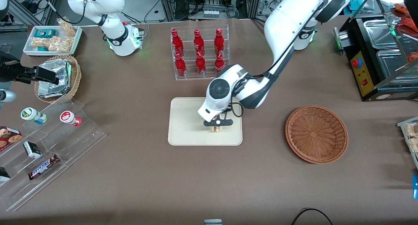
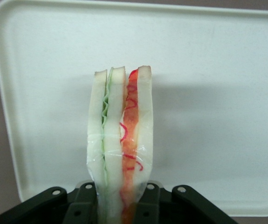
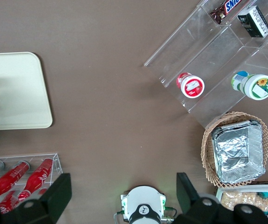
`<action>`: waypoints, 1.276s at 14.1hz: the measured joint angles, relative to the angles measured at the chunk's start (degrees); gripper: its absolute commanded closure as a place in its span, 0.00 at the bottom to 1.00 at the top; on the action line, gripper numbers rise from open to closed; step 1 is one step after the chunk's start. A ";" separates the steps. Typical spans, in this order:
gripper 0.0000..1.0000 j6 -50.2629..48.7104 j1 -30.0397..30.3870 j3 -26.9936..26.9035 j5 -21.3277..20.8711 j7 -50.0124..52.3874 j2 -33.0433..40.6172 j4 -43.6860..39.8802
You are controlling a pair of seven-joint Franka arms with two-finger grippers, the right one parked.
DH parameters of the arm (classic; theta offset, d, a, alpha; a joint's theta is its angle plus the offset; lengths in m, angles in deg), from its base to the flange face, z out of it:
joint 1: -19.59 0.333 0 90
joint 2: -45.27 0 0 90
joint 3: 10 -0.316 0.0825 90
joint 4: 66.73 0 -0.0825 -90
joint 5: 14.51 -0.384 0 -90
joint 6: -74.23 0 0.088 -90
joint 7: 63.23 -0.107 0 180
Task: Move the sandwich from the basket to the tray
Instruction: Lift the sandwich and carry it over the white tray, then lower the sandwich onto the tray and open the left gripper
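Sandwich (image 1: pixel 216 129) hangs clamped in my pincer (image 1: pixel 218 123) over the tray (image 1: pixel 186 127), mostly hidden by my wrist; the basket (image 1: pixel 316 134) lies toward three o'clock. From my wrist, the sandwich (image 2: pixel 122 144) stretches lengthwise away from my pincer (image 2: pixel 120 205), base cut off.

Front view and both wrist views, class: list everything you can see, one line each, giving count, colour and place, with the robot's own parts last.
sandwich: one, pale bread with pink, orange and green layers, held over the tray.
tray: one, cream, mid-table.
basket: one, reddish-brown wicker, toward the working arm's end, nothing in it.
bottles: six, red, in a clear rack farther from the front camera than the tray.
tan basket: one, holding a foil pack, toward the parked arm's end.
white bin: one, with snack bags, beside the parked arm's base.
clear stepped shelf: one, holding two small tubs, a candy bar and small boxes.
black appliance: one, at the working arm's end.
gripper: one, black, above the tray, shut on the sandwich.
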 measured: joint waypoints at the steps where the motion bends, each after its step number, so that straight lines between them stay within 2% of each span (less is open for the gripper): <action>1: 0.71 -0.01 -0.37 -0.03 -0.05 0.11 -0.71 -0.73; 4: 0.57 -0.03 -0.61 -0.06 -0.07 0.14 -1.18 -1.41; 5: 0.43 -0.03 -0.66 -0.06 -0.07 0.14 -1.26 -1.51; 6: 0.09 -0.03 -0.71 -0.06 -0.07 0.14 -1.44 -1.65; 7: 0.00 -0.03 -0.75 -0.06 -0.07 0.14 -1.66 -1.86; 13: 0.00 -1.10 -0.78 -1.49 -0.45 0.17 -0.96 -4.73; 16: 0.00 -8.24 -0.02 -4.92 -0.53 -0.35 4.18 -6.10; 18: 0.00 -15.92 3.44 -5.62 -0.32 -3.66 9.96 -6.32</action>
